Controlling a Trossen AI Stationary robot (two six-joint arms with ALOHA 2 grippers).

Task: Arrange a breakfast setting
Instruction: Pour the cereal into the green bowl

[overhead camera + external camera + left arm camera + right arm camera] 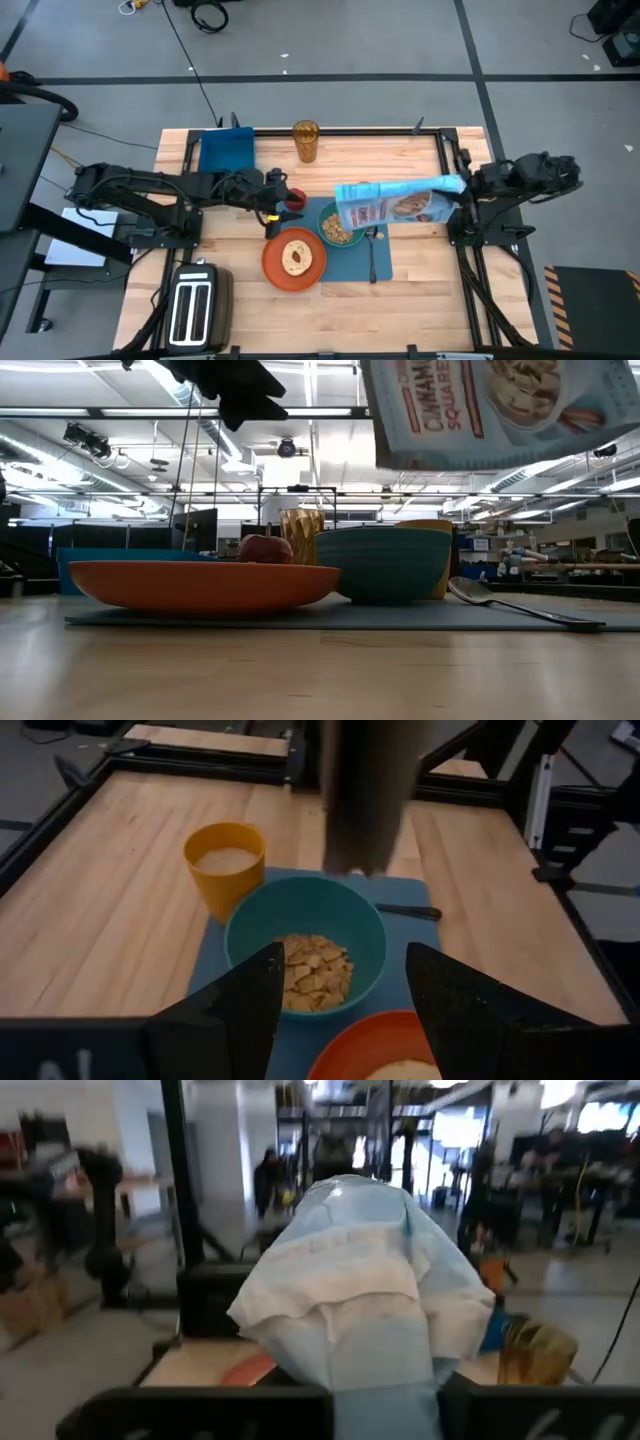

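Note:
A blue placemat holds an orange plate with a bagel, a teal bowl with cereal in it, and a spoon. An orange cup stands on the mat behind the bowl. A red apple lies by the mat's far left corner. My right gripper is shut on a light blue cereal bag held over the bowl. My left gripper is open and empty, above the table just left of the apple. My right gripper pinches the cereal bag by its crumpled end on the table's right side, between its two fingers. The fingers come level from the right, along the bag. The bag is lifted clear and lies nearly level, its other end over the bowl.
A deep blue bin stands at the far left and an amber glass at the far edge. A silver toaster is at the near left corner. Bare wood lies near the front edge and right of the mat.

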